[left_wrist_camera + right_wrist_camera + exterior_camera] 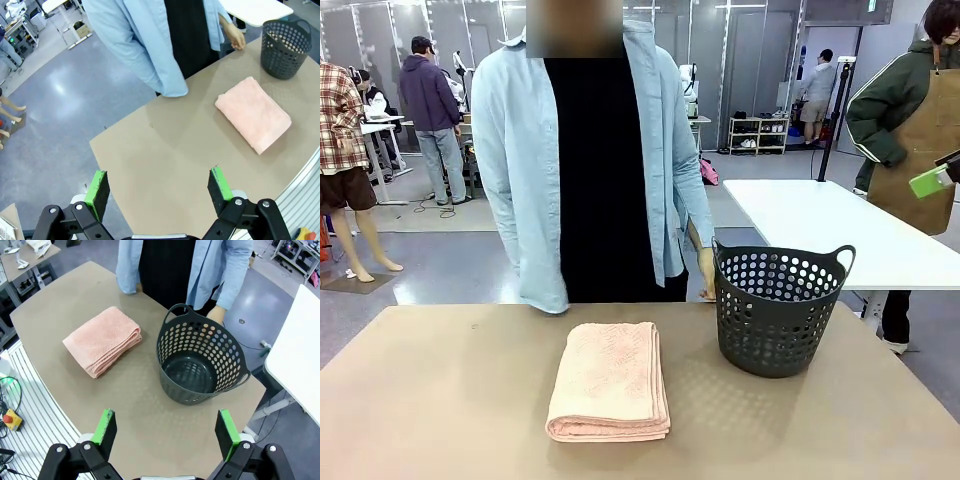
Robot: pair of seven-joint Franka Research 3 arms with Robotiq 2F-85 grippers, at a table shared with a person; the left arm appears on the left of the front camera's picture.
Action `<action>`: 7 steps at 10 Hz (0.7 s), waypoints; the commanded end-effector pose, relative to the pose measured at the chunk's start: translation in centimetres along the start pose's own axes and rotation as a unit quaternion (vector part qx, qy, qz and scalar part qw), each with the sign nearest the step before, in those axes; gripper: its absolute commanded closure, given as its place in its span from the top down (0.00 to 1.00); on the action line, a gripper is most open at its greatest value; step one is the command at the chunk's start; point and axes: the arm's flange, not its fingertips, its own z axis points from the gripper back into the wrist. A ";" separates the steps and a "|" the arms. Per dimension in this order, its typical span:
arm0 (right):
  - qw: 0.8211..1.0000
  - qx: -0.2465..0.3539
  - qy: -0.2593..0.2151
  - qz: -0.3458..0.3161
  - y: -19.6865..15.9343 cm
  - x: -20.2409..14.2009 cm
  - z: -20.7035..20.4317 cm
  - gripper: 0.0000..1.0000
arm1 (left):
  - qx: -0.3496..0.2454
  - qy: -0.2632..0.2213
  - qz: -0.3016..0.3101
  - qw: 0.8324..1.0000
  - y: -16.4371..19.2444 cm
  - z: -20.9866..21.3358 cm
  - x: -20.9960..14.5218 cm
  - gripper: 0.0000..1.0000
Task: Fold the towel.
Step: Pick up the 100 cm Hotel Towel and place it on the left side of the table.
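The salmon-pink towel [610, 380] lies folded in a thick rectangle on the brown table [440, 400], just left of the dark basket [778, 308]. It also appears in the left wrist view as the towel [253, 113] and in the right wrist view as the towel [102, 340]. My left gripper [159, 187] hovers high above the table's left part, open and holding nothing. High over the near edge by the basket [202, 362], my right gripper [167, 427] is open as well, with nothing between its fingers.
A person in a light blue shirt [590, 150] stands at the far side, one hand [706, 285] resting on the table edge by the basket. The basket holds nothing. A white table [840, 225] stands behind to the right.
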 end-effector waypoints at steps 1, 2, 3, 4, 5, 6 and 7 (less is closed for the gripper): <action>1.000 -0.006 0.002 -0.008 0.0 0.2 -0.1 1.00 | 0.009 0.002 0.003 1.000 -0.1 0.2 0.0 1.00; 1.000 -0.006 0.002 -0.008 0.0 0.2 -0.1 1.00 | 0.009 0.002 0.003 1.000 -0.1 0.2 0.0 1.00; 1.000 -0.006 0.002 -0.008 0.0 0.2 -0.1 1.00 | 0.009 0.002 0.003 1.000 -0.1 0.2 0.0 1.00; 1.000 -0.006 0.002 -0.008 0.0 0.2 -0.1 1.00 | 0.009 0.002 0.003 1.000 -0.1 0.2 0.0 1.00; 1.000 -0.006 0.002 -0.008 0.0 0.2 -0.1 1.00 | 0.009 0.002 0.003 1.000 -0.1 0.2 0.0 1.00; 1.000 -0.006 0.002 -0.008 0.0 0.2 -0.1 1.00 | 0.009 0.002 0.003 1.000 -0.1 0.2 0.0 1.00; 1.000 -0.006 0.002 -0.008 0.0 0.2 -0.1 1.00 | 0.009 0.002 0.003 1.000 -0.1 0.2 0.0 1.00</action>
